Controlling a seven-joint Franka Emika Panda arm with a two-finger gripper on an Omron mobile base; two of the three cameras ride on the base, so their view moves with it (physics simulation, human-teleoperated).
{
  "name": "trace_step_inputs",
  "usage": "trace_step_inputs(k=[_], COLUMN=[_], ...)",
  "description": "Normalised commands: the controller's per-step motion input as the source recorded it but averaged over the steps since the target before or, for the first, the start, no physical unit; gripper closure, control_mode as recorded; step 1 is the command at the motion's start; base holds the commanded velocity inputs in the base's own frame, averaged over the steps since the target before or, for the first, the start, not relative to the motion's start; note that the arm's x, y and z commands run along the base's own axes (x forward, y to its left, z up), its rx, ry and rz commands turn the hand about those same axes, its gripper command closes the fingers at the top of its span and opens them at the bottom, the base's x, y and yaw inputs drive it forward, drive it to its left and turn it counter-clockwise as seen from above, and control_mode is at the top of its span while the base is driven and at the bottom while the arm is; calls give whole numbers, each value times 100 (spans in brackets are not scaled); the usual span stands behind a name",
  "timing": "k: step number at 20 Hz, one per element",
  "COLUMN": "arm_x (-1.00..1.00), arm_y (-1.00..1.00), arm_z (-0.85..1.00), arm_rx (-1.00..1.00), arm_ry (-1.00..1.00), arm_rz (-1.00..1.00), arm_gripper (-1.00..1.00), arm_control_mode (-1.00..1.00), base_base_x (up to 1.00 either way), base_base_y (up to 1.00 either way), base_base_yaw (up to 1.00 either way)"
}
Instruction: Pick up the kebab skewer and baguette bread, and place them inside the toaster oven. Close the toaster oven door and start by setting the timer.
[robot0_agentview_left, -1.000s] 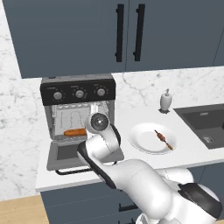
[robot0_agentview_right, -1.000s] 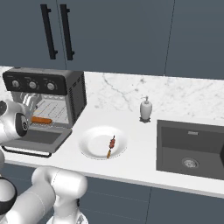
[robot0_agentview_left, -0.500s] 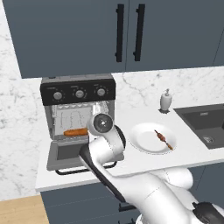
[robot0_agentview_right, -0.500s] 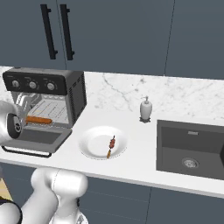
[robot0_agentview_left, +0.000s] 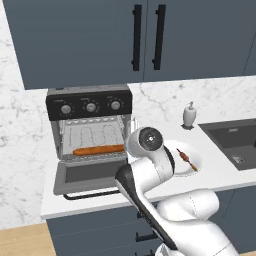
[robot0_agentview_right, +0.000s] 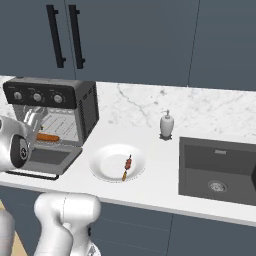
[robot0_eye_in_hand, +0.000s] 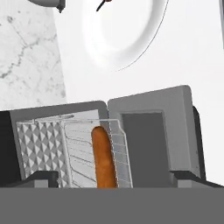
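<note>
The toaster oven (robot0_agentview_left: 90, 106) stands at the counter's left, and its door (robot0_agentview_left: 87, 176) is dropped flat open. The baguette bread (robot0_agentview_left: 98, 149) lies on the wire rack inside (robot0_agentview_right: 47, 137). In the hand view it runs lengthwise on the rack (robot0_eye_in_hand: 103, 159). My gripper (robot0_eye_in_hand: 116, 178) hangs open and empty, pulled back in front of the oven mouth, with one dark fingertip to each side of the loaf and clear of it. The kebab skewer (robot0_agentview_right: 126, 167) rests on a white plate (robot0_agentview_right: 105, 162) right of the oven; that plate (robot0_agentview_left: 196, 159) also sits beside my wrist.
A soap dispenser (robot0_agentview_right: 166, 125) stands by the back wall. A dark sink (robot0_agentview_right: 220, 167) is sunk into the counter at the right. Dark cabinets with black bar handles (robot0_agentview_left: 148, 37) hang above. The open door reaches almost to the counter's front edge.
My wrist has swung to the right, away from the oven opening. The baguette has stayed on the rack and the jaws have stayed open.
</note>
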Motion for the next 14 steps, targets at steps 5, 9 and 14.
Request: trace_step_inputs(k=[5, 9, 14], arm_x=[-40, -40, -22], arm_y=[-100, -100, -100], arm_z=[34, 26, 15], arm_rx=[-9, -11, -13], arm_ry=[14, 12, 12], arm_rz=[1, 4, 9], arm_gripper=[-100, -100, -100], arm_control_mode=[-100, -100, -100], base_base_x=[0, 0, 0], base_base_y=[0, 0, 0], base_base_yaw=[0, 0, 0])
